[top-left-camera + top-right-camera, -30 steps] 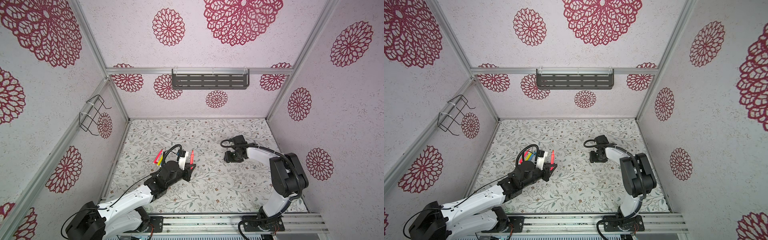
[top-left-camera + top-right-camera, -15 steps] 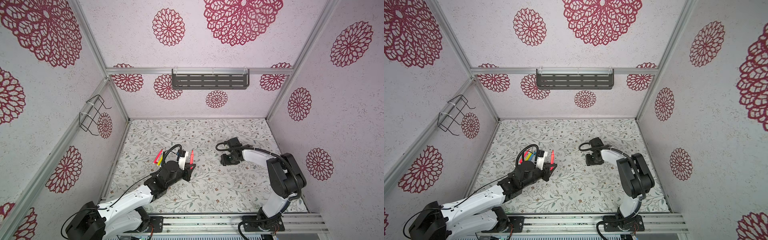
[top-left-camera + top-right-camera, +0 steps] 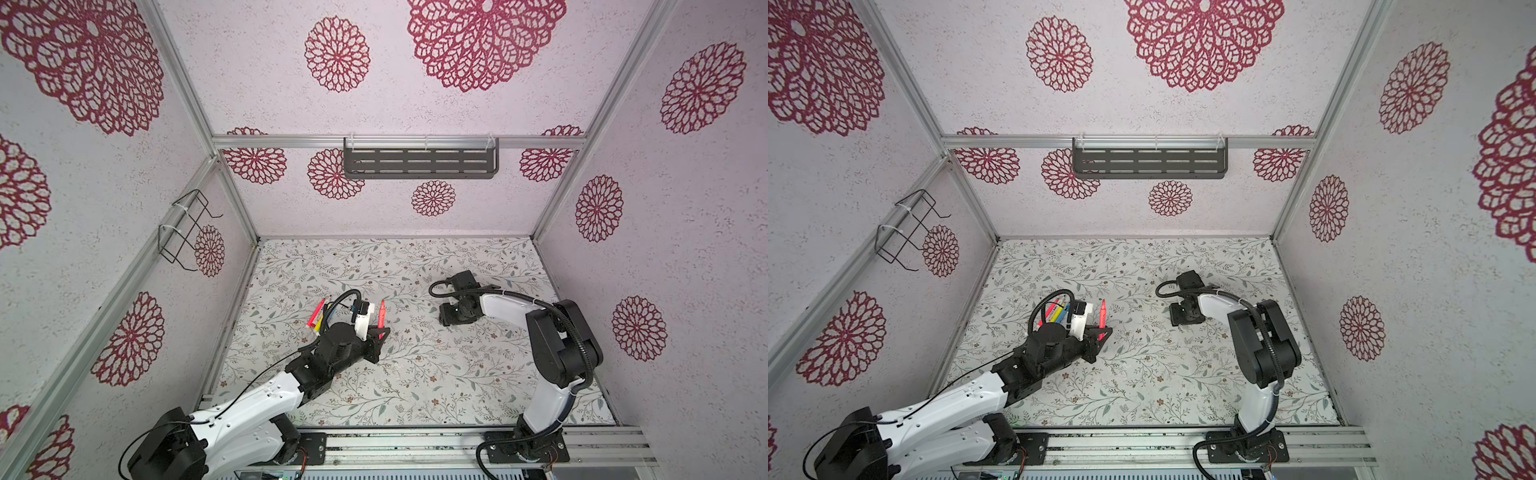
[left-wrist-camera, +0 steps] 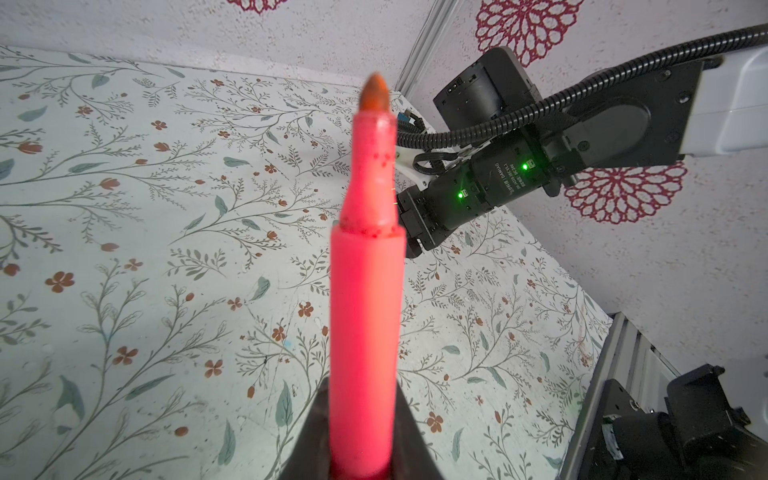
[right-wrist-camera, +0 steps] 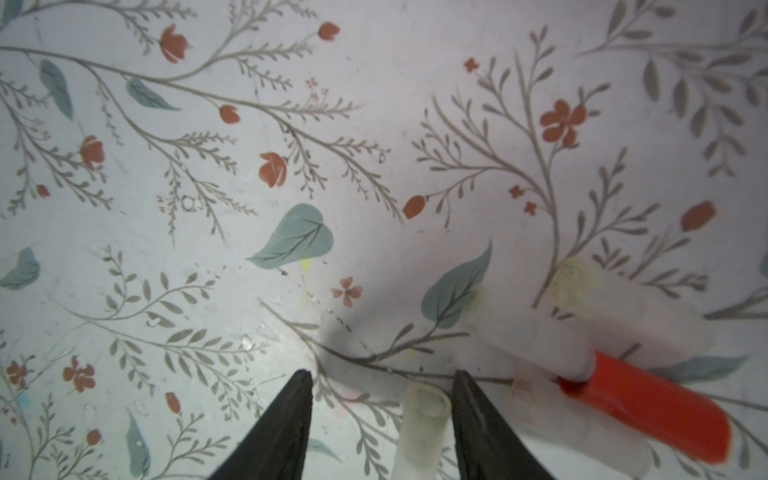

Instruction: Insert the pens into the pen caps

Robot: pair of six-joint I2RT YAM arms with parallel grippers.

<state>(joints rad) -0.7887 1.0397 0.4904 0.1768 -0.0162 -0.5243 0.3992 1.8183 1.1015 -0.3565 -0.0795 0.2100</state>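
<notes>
Left pincer (image 4: pixel 361 392) is clamped on the red pen (image 4: pixel 365 299) at its base, bare tip pointing away. Right pincer (image 5: pixel 382 376) stands half-wide low over the table (image 5: pixel 208 249), a pale cap (image 5: pixel 424 428) lying loose between its fingers. Other pale caps (image 5: pixel 536 332) and a red cap (image 5: pixel 648 411) lie just beside it.

the table (image 3: pixel 415 374) has a pale top printed with grey twigs, green leaves and small red flowers. toward its left side a bunch of pens (image 3: pixel 1057 312) lies close together, pink, yellow and blue, partly hidden. well apart from them, toward the right, several pale caps (image 5: pixel 528 332) lie on their sides in a loose cluster, with a red cap (image 5: pixel 644 411) touching them. another pale cap (image 5: pixel 422 432) lies just beside the cluster. a small yellow smear (image 5: pixel 306 266) marks the table nearby.
</notes>
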